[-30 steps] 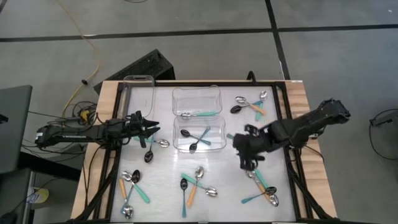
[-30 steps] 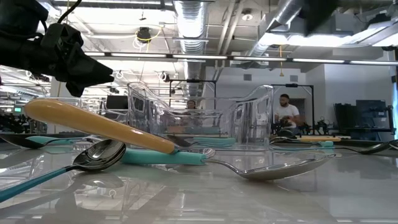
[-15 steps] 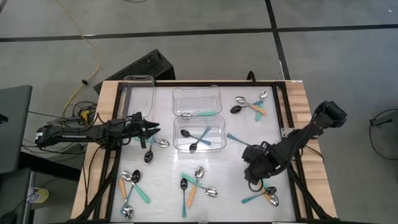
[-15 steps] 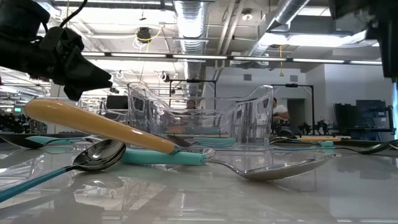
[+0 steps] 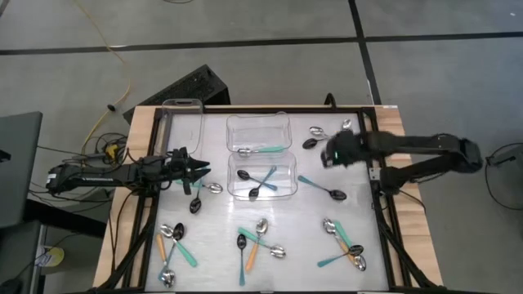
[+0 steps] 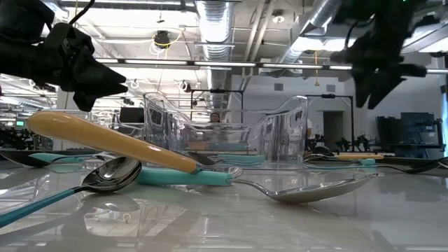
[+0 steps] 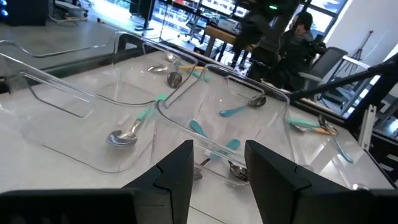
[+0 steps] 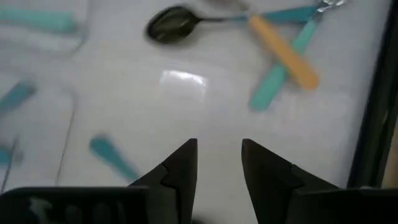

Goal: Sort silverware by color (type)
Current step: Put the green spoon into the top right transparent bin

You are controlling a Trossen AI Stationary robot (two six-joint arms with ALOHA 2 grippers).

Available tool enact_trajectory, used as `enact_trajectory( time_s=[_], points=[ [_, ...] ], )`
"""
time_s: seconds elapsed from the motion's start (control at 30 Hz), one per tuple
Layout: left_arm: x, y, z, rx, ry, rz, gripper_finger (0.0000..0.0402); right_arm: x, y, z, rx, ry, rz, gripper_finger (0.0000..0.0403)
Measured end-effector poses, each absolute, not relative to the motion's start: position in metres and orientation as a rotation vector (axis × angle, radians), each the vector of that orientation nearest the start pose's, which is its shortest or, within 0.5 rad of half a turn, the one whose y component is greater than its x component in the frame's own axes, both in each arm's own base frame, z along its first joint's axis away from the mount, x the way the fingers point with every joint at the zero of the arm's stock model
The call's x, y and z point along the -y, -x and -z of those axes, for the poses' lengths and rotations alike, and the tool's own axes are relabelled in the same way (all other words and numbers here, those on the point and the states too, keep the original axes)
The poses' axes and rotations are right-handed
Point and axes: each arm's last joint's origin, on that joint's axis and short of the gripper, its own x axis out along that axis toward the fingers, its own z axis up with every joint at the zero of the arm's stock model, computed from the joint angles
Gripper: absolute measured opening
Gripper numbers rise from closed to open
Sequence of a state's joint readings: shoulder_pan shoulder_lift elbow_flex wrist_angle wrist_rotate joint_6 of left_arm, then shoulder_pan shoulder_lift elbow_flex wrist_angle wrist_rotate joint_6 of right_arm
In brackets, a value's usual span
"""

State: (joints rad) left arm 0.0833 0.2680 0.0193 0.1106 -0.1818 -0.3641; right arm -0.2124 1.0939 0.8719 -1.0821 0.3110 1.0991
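While we look down, right end effector [image 5: 329, 153] hangs over counter [image 5: 212, 237] near far right spoon pile [image 5: 328, 137], fingers [image 8: 180, 165] a small way apart, nothing between. Left end effector [image 5: 198, 169] waits beside near clear tub [image 5: 262, 175], fingers [image 7: 177, 171] also a small way apart, holding nothing. We see teal spoons crossed [image 5: 263, 181] in near tub, one teal spoon [image 5: 263, 150] in far tub [image 5: 258, 133]. Loose teal-handled spoon [image 5: 320, 187] lies just right of near tub. More spoon piles: near left [image 5: 172, 246], near middle [image 5: 257, 242], near right [image 5: 344, 245].
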Motion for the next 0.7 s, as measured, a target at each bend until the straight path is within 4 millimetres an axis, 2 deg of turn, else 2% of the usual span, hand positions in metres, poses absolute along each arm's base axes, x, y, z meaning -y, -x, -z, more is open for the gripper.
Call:
enact_trajectory(
  time_s=[0.17, 0.33, 0.47, 0.7],
  points=[
    [-0.015, -0.112, -0.159, -0.075, 0.355, -0.282, 0.013, 0.101, -0.162, -0.249, -0.902, -0.939, 1.102, 0.0148],
    [-0.014, -0.112, -0.159, -0.075, 0.356, -0.28, 0.013, 0.144, -0.139, -0.238, -0.935, -1.01, 1.197, 0.0148],
    [-0.014, -0.112, -0.158, -0.089, 0.356, -0.262, 0.013, 0.165, -0.13, -0.224, -0.999, -1.046, 1.261, 0.0148],
    [-0.014, -0.112, -0.158, -0.094, 0.351, -0.27, 0.013, 0.192, -0.134, -0.196, -1.049, -1.08, 1.257, 0.0148]
  ],
)
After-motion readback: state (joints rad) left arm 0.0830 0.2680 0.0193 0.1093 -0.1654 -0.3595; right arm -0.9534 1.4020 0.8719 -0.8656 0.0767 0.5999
